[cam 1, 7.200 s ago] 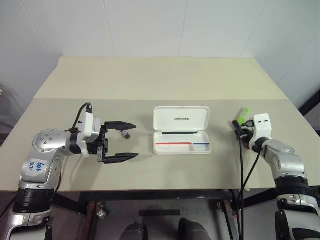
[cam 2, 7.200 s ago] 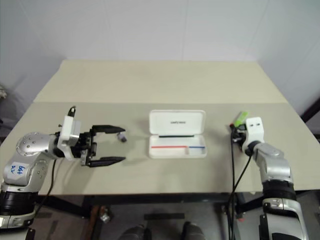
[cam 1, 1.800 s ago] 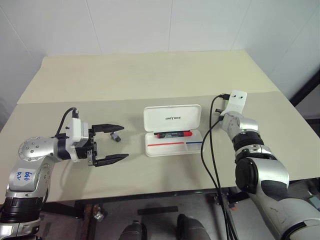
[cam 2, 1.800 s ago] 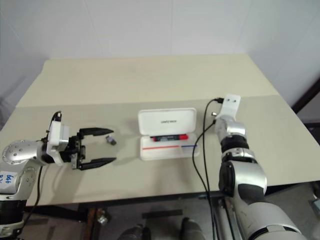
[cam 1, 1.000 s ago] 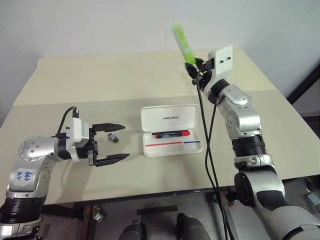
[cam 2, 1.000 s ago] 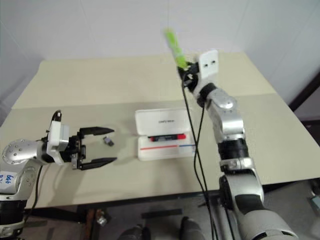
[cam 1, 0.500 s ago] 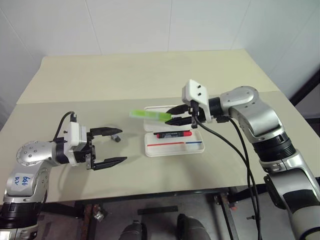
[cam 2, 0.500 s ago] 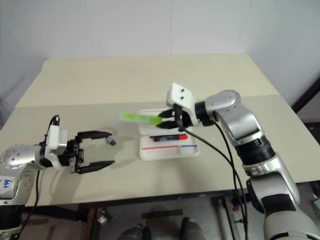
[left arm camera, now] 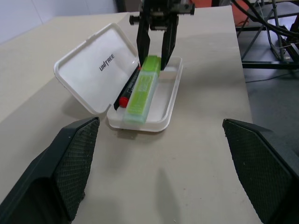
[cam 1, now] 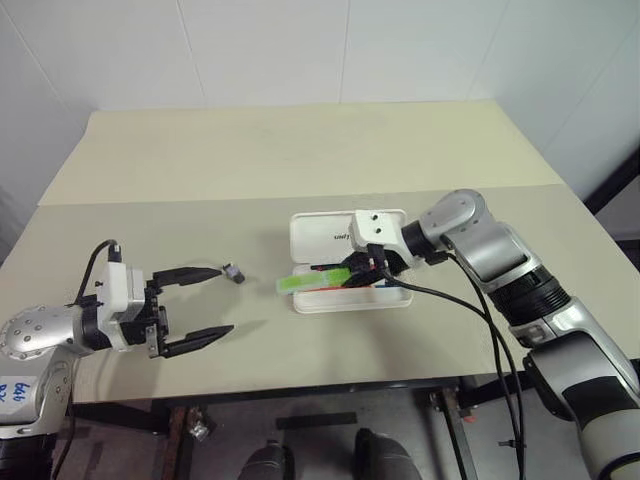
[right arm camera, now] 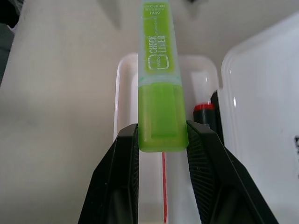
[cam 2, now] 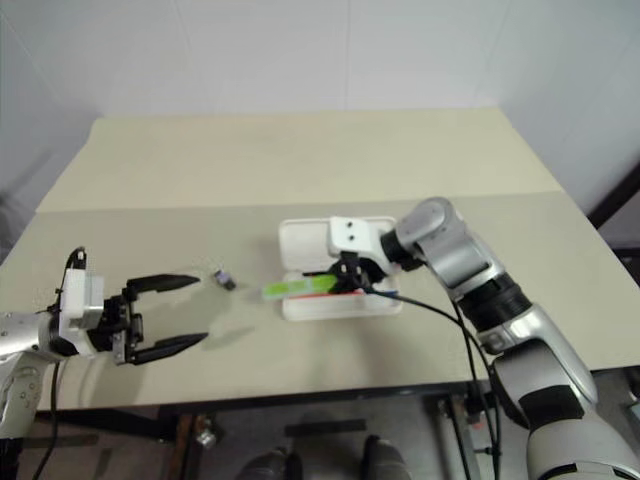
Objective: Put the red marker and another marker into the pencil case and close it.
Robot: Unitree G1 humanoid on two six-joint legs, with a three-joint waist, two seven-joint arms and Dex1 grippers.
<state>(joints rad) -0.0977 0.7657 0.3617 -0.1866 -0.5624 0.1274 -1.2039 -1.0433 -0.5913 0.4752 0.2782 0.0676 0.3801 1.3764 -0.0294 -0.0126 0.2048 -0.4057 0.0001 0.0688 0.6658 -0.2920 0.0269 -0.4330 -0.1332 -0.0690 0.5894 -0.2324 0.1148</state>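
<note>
Raised lid (cam 1: 325, 232) behind open tray (cam 1: 350, 297)

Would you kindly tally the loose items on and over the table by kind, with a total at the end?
Markers: 2, the red marker lying in the case and the green highlighter held in the right gripper
Pencil cases: 1, the open white pencil case
Small dark objects: 1, the small dark piece on the table
Total: 4

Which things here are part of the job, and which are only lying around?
Job:
- case, open
- red marker, lying in the case
- green marker, held over the case by the right claw

Lying about:
- small dark piece on the table, near the open left claw
</note>
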